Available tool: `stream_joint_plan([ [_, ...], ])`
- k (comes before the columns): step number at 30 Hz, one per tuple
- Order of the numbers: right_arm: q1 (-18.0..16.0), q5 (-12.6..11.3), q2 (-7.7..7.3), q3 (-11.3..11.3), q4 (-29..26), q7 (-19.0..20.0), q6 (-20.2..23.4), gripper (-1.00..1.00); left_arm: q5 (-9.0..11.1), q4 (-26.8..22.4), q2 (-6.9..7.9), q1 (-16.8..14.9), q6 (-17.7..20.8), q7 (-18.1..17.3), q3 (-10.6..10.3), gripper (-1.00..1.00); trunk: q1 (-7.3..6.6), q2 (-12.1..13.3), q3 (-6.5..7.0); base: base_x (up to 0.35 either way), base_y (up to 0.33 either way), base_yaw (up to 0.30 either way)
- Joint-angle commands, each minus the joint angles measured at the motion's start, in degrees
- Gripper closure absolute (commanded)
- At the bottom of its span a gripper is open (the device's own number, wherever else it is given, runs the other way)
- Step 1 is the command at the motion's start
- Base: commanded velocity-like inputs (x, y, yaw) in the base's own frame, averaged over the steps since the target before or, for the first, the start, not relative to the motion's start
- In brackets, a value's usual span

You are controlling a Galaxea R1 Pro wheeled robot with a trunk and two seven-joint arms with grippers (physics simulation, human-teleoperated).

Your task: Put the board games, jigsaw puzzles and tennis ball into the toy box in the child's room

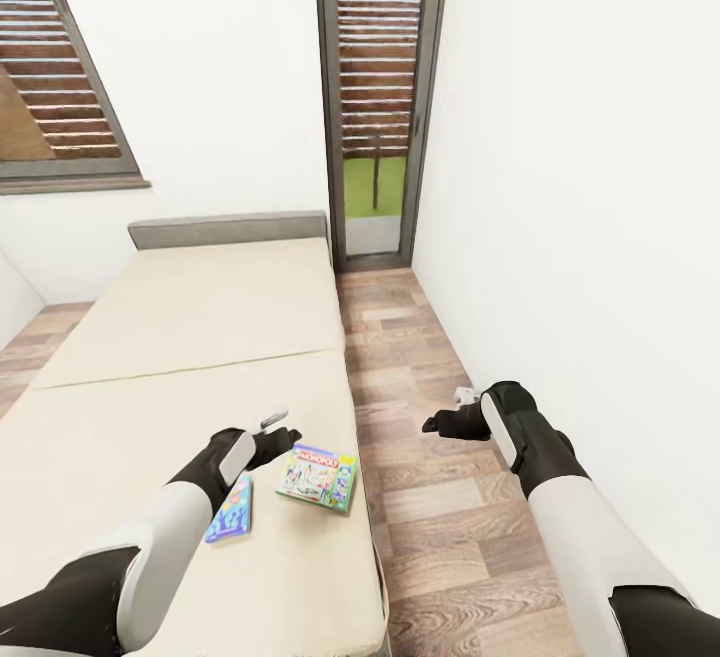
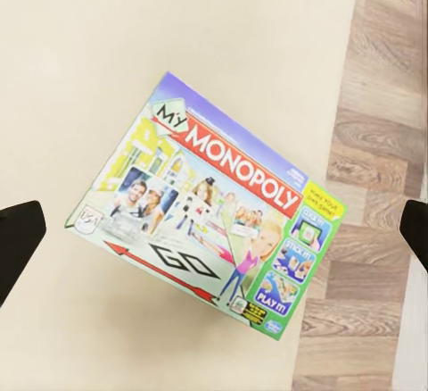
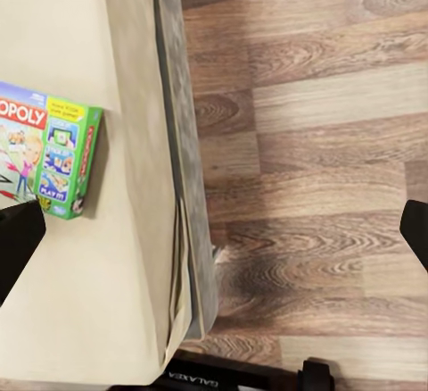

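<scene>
Left claw (image 2: 214,230) spread wide above Monopoly box (image 2: 209,203) on bed (image 1: 180,337); blue box (image 1: 231,510) beside it, under the arm; right claw (image 3: 214,230) spread over floor (image 3: 312,141).

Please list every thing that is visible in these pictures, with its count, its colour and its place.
Monopoly game box: one, green-edged with a red title band, flat on the bed near its floor-side edge.
Blue game box: one, blue cartoon print, on the bed, partly under the left arm.
Bed: one, beige mattress, grey headboard, against the far wall.
Floor: wood planks, beside the bed.
Windows: two, dark frames, slatted, far wall.
Left gripper: black, open above the Monopoly game box.
Right gripper: black, open over the floor.
</scene>
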Motion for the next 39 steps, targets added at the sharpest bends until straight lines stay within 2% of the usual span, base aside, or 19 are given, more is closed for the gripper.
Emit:
stream_joint_plan([
  [1, 0.0, -0.4, 0.01, -0.1, 0.0, -0.3, 0.2, -1.00, 0.5, -0.1, 0.04, 0.1, 0.3, -0.3, 0.2, -1.00, 0.00, 0.0, -0.15, 0.000, 0.000, 0.000],
  [12, 0.0, -0.4, -0.14, -0.1, 0.0, -0.3, 0.2, -1.00, 0.4, -0.1, 0.55, 0.6, -0.3, -1.8, 0.3, -1.00, 0.00, 0.0, -1.18, 0.000, 0.000, 0.000],
  [22, 0.0, -0.5, -1.81, -0.2, 0.0, -0.3, 0.2, -1.00, 0.4, -0.1, 0.65, 0.7, -0.5, -2.0, 0.3, -1.00, 0.00, 0.0, -2.12, 0.000, 0.000, 0.000],
  [39, 0.0, -0.6, -2.17, -0.2, 0.0, -0.3, 0.2, -1.00, 0.4, -0.1, 0.67, 0.7, -0.5, -2.1, 0.3, -1.00, 0.00, 0.0, -3.72, 0.000, 0.000, 0.000],
])
